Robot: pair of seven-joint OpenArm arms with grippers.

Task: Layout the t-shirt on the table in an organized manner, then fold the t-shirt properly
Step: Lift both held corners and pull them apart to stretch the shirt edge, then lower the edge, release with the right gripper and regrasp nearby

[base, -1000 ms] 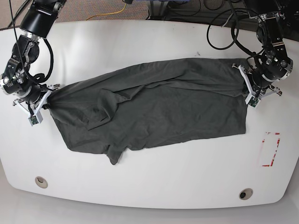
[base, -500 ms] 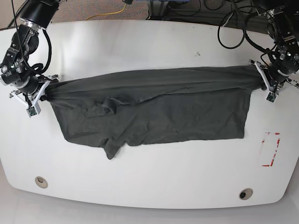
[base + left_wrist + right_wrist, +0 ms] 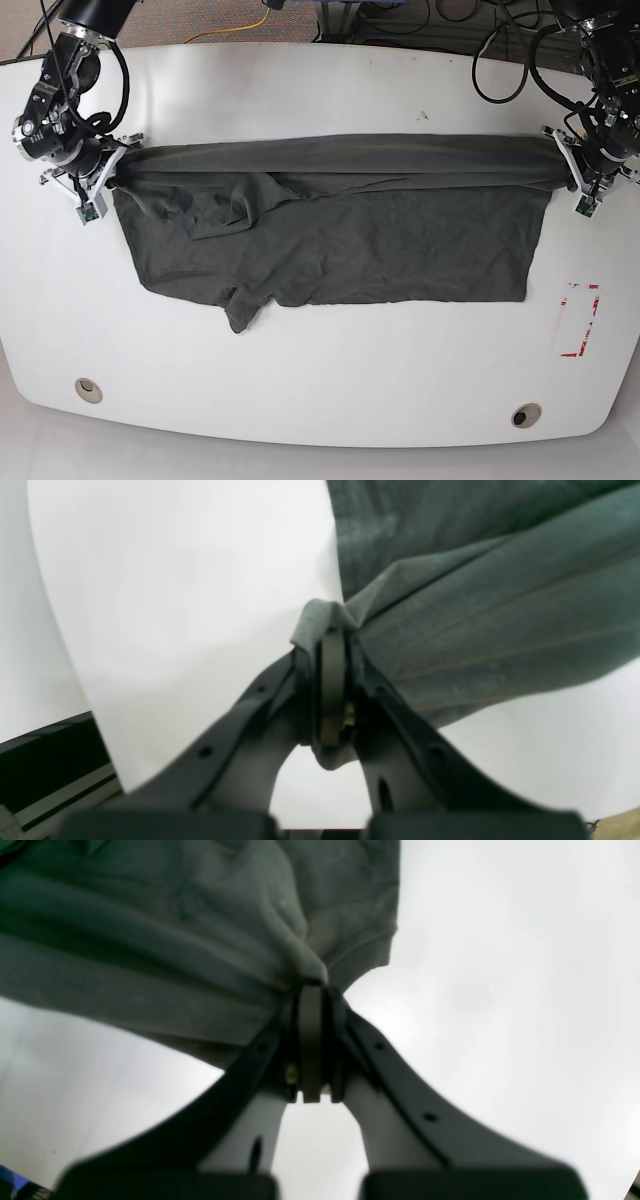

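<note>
Charcoal cotton shirt [image 3: 330, 230] lies spread across the white tabletop [image 3: 320, 380]. Left tool [image 3: 578, 185] and right tool [image 3: 100, 180] each clamp an opposite end of its far edge, pulling it taut, apparently to flatten it for folding.

The dark charcoal-grey t-shirt [image 3: 340, 225] lies spread lengthwise across the white surface [image 3: 320, 380]. Its far edge is pulled taut into a straight ridge. The near portion lies flat and wrinkled, with one sleeve [image 3: 240, 310] projecting toward the near edge.
</note>
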